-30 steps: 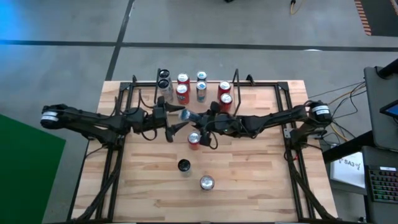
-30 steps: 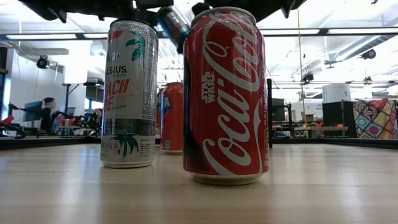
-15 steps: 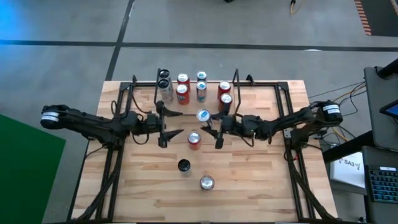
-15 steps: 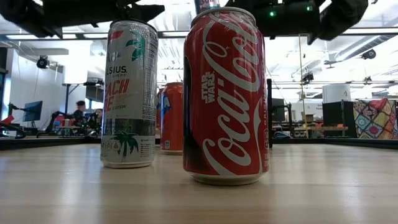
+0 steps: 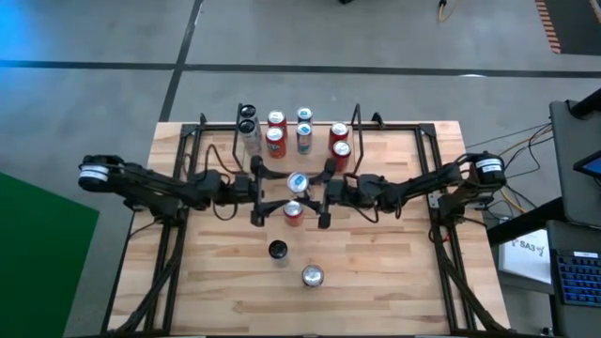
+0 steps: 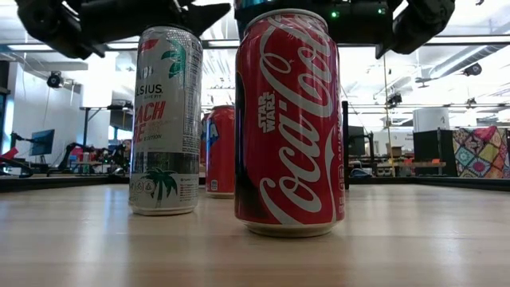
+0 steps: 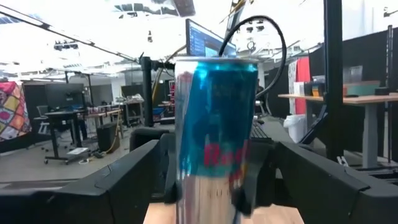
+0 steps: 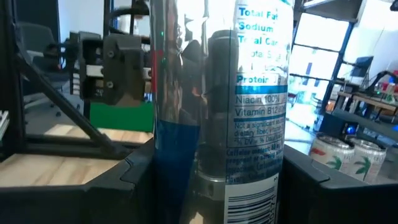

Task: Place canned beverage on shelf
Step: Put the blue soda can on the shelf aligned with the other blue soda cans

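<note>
A blue-and-silver can (image 5: 298,181) hangs upright over the middle of the table, with my right gripper (image 5: 312,191) shut on it. From the left, my left gripper (image 5: 272,192) faces it, open. Its fingers (image 7: 134,174) stand on either side of the can (image 7: 214,124) without visibly touching it. The shelf (image 5: 300,150) stands at the table's far edge, between two upright loops, with several cans on it. In the low view the held can is hidden. My right gripper pinches the can's round wall (image 7: 186,177) between its two fingers, below the can's middle. The fingers come in level from the table's right. The can stands upright in the hold, lifted clear of the table, its top (image 5: 298,179) up.
Just near of the held can a red can (image 5: 293,211) stands on the table. A black-topped can (image 5: 277,250) and a silver-topped red cola can (image 5: 312,275) stand nearer the front edge. Black side frames (image 5: 174,235) run along the table's left and right edges.
My right gripper has tipped up to level, and the can has gone from slanting to upright, shifting a little toward the table's right. My left gripper, open throughout, has also tipped up to level and come toward the can.
</note>
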You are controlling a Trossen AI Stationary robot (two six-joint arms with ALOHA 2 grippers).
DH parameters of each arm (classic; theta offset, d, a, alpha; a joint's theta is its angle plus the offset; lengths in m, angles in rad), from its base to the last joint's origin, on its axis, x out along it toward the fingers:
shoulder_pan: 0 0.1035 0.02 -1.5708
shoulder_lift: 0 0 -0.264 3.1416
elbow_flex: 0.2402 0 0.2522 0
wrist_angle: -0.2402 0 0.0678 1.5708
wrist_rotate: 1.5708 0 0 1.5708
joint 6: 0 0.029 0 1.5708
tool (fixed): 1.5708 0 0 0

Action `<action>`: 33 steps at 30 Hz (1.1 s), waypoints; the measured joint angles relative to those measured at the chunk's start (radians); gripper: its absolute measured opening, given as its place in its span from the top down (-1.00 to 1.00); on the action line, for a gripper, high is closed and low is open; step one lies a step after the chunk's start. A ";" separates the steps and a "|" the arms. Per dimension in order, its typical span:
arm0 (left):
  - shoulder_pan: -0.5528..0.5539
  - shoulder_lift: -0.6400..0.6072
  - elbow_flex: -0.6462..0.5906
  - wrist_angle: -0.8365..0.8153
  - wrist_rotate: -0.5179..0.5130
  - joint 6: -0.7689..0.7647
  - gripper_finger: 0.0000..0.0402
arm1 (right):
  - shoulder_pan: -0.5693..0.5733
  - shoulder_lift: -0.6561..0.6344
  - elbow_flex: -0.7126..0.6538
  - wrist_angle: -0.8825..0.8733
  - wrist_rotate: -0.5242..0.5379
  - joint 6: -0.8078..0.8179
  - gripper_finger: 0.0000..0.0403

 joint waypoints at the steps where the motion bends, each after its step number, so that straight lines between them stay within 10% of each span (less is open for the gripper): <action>1: 0.000 0.014 0.010 -0.003 0.000 0.000 -0.52 | 0.000 0.001 0.001 -0.006 0.000 0.000 -0.03; 21: 0.003 0.181 0.133 0.029 -0.001 0.043 -0.33 | 0.000 0.002 0.006 -0.031 0.000 -0.004 -0.03; 33: 0.002 0.124 0.130 -0.061 -0.023 0.032 -0.04 | 0.000 -0.001 0.006 -0.058 0.011 0.021 -0.49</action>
